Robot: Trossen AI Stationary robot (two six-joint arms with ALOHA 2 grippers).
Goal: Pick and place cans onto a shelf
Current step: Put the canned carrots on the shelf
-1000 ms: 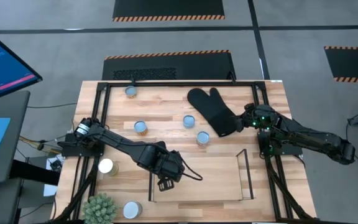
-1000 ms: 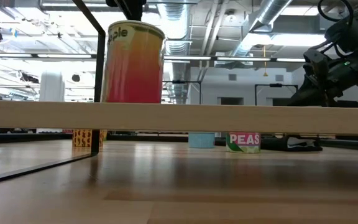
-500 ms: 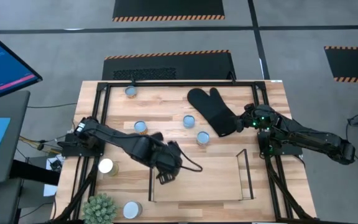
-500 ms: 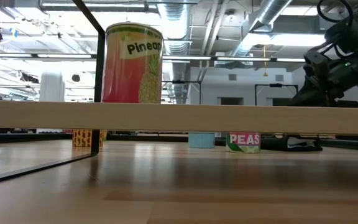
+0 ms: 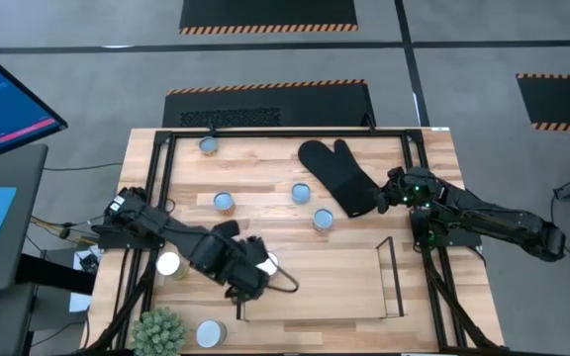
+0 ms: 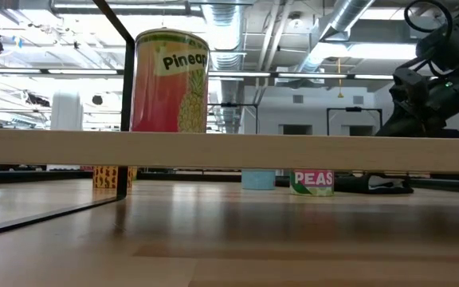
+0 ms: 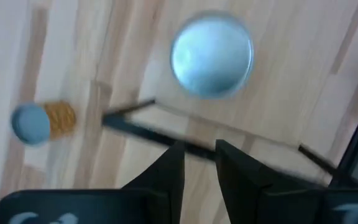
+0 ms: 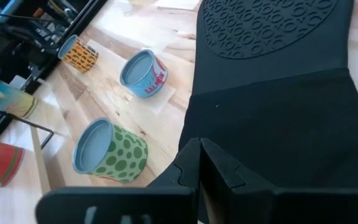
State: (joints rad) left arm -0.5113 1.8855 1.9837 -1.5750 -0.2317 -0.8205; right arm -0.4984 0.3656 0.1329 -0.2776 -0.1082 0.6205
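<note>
Pineapple can (image 6: 171, 80) stands upright on the shelf (image 6: 229, 149).

Probably lab: ceiling ducts (image 6: 349, 24), hazard-striped floor mats (image 5: 268, 14).

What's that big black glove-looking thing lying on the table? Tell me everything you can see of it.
It is a black oven mitt, lying flat on the light wood table toward its far right part. It has a thumb lobe beside a broad hand part; close up, the surface looks rubbery, embossed with small rings at one end and smooth at the other. The right gripper sits at the mitt's right-hand end, fingers shut just above it. No can touches it; the nearest stand just to its left.
</note>
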